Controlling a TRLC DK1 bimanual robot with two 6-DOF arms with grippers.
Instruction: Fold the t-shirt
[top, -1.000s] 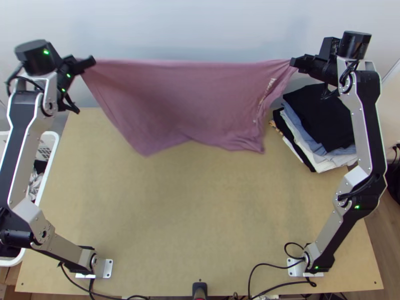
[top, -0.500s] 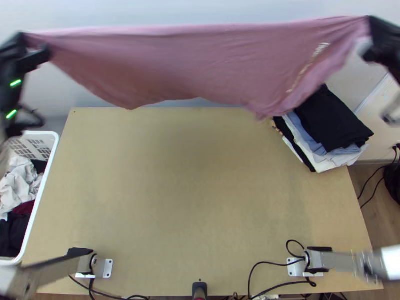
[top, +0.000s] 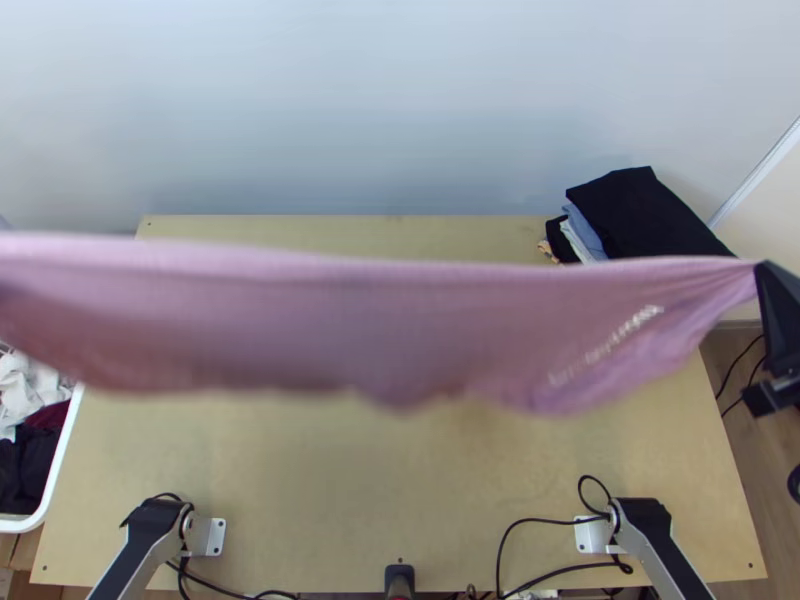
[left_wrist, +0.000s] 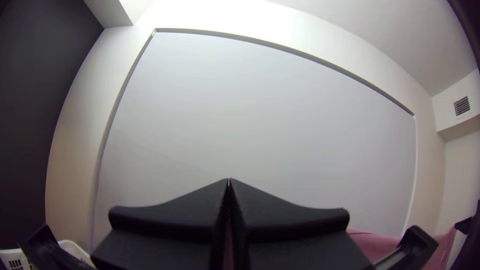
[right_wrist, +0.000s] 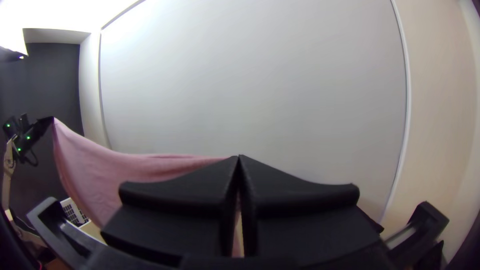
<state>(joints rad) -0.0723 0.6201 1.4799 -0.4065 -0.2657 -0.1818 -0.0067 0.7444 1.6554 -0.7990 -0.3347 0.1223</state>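
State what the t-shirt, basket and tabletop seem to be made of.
T-shirt: thin matt fabric, perhaps cotton jersey, since it droops softly without shine.
Basket: probably smooth moulded plastic, from its even white rim and slotted wall.
Tabletop: seemingly plywood, dull finish, from its pale tan, mottled face; laminate possible.

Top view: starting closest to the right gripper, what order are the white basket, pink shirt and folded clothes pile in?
1. Pink shirt: its corner is held by the right gripper.
2. Folded clothes pile: far right corner of the table.
3. White basket: off the table's left side.
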